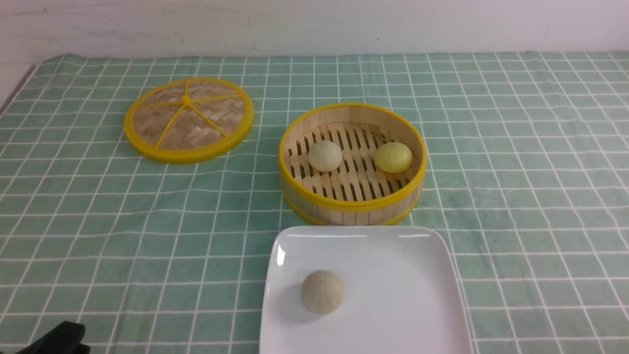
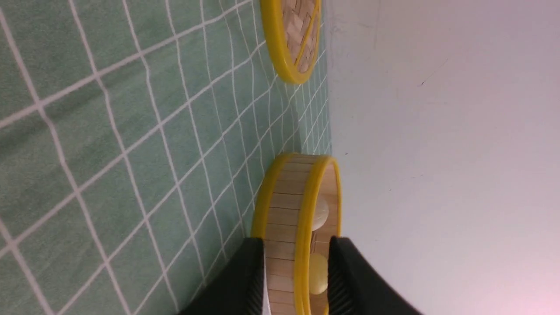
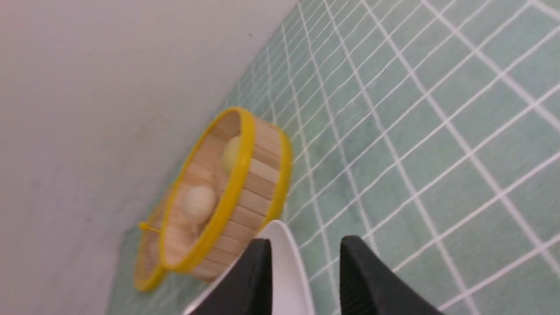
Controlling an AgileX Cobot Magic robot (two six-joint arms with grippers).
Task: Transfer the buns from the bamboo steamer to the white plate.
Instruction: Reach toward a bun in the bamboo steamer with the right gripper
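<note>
1. Black fingers of the left gripper stand parted and hold nothing. The right gripper is spread the same way and also has no hold on anything.
2. Closest to the right gripper, just ahead of its fingertips, is the rim of the plate. The plate lies off to the left gripper's right side on the green checked cloth.
3. A beige bun rests on the plate, on the half toward the left gripper.
4. Past the plate from both grippers stands the steamer, its near wall right at the plate's far edge. Whether the two touch cannot be told.
5. On the steamer's slatted floor sit the cream bun, on the left gripper's side, and the yellow bun, on the right gripper's side. The two are apart.
6. Farther ahead of the left gripper, the lid lies flat on the cloth, apart from the steamer.
7. Farthest from both grippers is the white wall.
</note>
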